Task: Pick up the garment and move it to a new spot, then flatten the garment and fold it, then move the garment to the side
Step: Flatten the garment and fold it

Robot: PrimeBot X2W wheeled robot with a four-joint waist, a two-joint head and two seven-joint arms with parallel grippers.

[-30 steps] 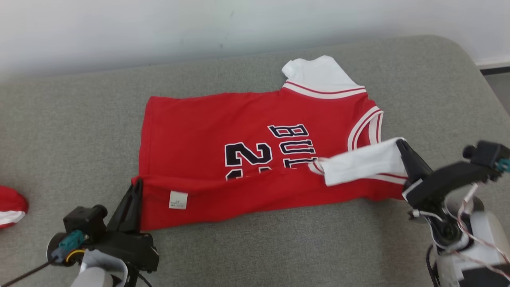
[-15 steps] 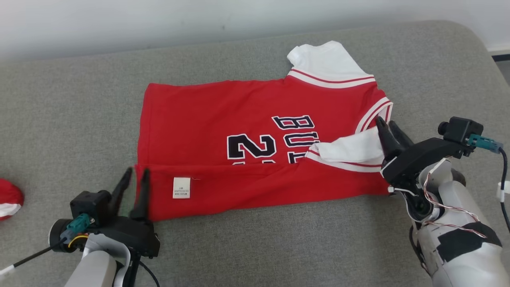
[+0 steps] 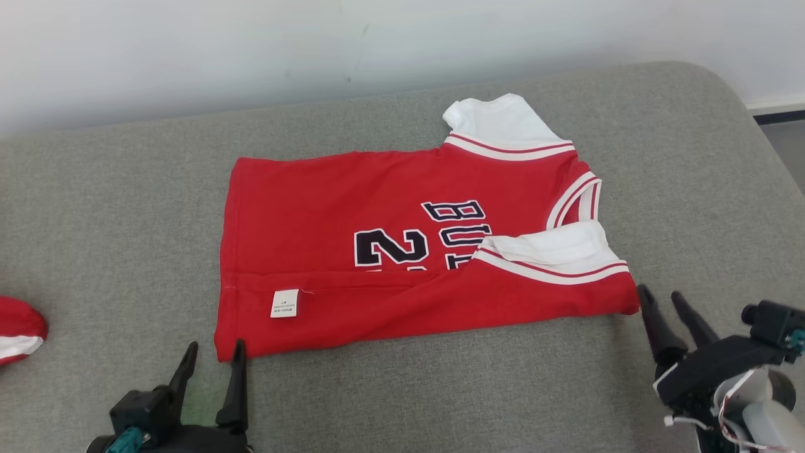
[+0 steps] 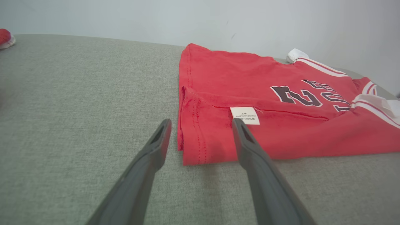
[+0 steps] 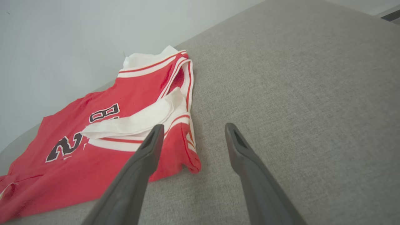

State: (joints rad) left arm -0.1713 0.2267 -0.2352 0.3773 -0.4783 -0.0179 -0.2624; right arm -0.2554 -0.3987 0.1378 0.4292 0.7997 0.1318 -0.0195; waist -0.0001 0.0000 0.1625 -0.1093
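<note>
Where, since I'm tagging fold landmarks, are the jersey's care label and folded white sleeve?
care label (image 3: 284,303), head view, middle of the white tag.
folded white sleeve (image 3: 553,246), head view, middle of its white cloth.

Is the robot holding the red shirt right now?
No, the left gripper and right gripper are both open, and the shirt lies on the cushion.

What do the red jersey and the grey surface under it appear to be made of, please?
The red jersey looks like soft matte knit fabric, possibly cotton; it folds limply and shows stitched hems. The grey surface seems a matte woven upholstery cloth with a fine heathered weave; what lies beneath cannot be told.
</note>
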